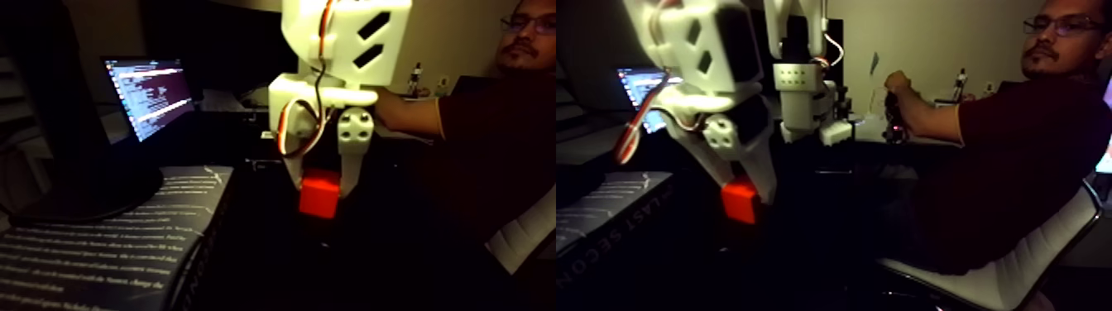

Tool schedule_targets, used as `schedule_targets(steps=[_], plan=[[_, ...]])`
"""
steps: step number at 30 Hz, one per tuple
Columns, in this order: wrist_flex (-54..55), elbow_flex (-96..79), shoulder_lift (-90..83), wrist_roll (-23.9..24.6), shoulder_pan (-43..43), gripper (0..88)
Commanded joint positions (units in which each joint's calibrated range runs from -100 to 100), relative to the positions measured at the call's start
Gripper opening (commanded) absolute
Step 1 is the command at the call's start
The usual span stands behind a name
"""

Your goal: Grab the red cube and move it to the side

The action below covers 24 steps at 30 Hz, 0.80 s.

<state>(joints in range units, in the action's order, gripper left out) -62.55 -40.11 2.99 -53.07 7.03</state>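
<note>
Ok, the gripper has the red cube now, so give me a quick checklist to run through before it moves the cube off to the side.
1. Cube between the fingers: ok. The red cube sits between the white gripper fingers in both halves of the fixed view.
2. Cube clear of the surface: cannot tell. The area under it is too dark.
3. Grip depth: not ok. Most of the cube hangs below the fingertips.
4. Path toward the book: cannot tell. It lies left of the cube in the picture, with a dark gap between them.
5. Person clear: cannot tell. The person sits close behind the arm.
6. Cable free: ok. It loops loosely beside the gripper.
</note>
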Motion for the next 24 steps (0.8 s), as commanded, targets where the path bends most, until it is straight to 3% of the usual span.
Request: schedule_targets(steps=[1,6,11,19,24], plan=[[-1.31,-2.66,-6.18,1.25,-1.12,1.1],[-9.84,-4.29,-15.51,3.03,-4.7,1.2],[-11.36,-3.47,-21.39,5.62,-7.03,1.2],[-24.45,8.95,-29.96,5.99,-6.28,1.2],[-26.9,16.12,-35.42,10.42,-3.95,1.2]])
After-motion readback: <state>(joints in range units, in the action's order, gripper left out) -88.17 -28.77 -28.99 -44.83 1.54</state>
